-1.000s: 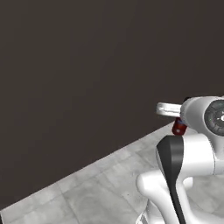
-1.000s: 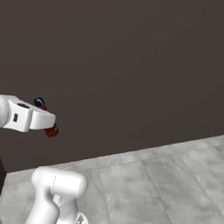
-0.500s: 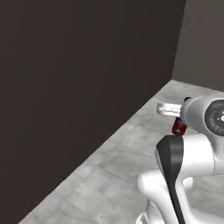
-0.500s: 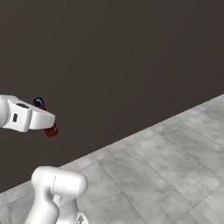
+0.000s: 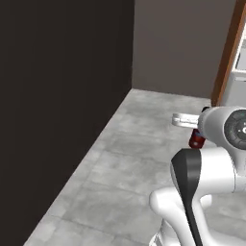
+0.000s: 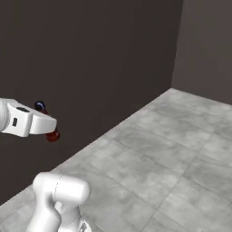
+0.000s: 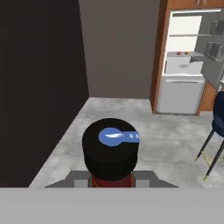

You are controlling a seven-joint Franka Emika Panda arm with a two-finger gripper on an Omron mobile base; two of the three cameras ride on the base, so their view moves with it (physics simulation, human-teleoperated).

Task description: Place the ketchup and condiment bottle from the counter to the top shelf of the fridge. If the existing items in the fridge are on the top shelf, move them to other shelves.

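My gripper [image 7: 111, 180] is shut on the condiment bottle [image 7: 111, 151], a dark red-brown bottle whose black cap faces the hand camera. The bottle [image 5: 196, 139] is held across between the fingers, and the right base view shows its cap above the gripper [image 6: 45, 123] and its base below. Far ahead the fridge [image 7: 183, 65] stands open. Its existing items, a pinkish-red fruit [image 7: 178, 53] and an orange fruit [image 7: 187, 53], rest on a shelf just above the grey drawer. The top shelf [image 7: 183, 36] is a higher plate. The ketchup and the counter are out of view.
A dark wall [image 5: 57, 96] runs along the left and meets a grey wall [image 5: 178, 43] at a corner. Grey tiled floor [image 6: 172, 149] lies between me and the fridge. A wooden cabinet side [image 5: 228, 53] frames the fridge. A blue stool [image 7: 218, 120] stands at the right.
The whole picture has swung as the base moved: the dark wall slid left, and the room corner and fridge side came into sight. The bottle stays in the shut gripper.
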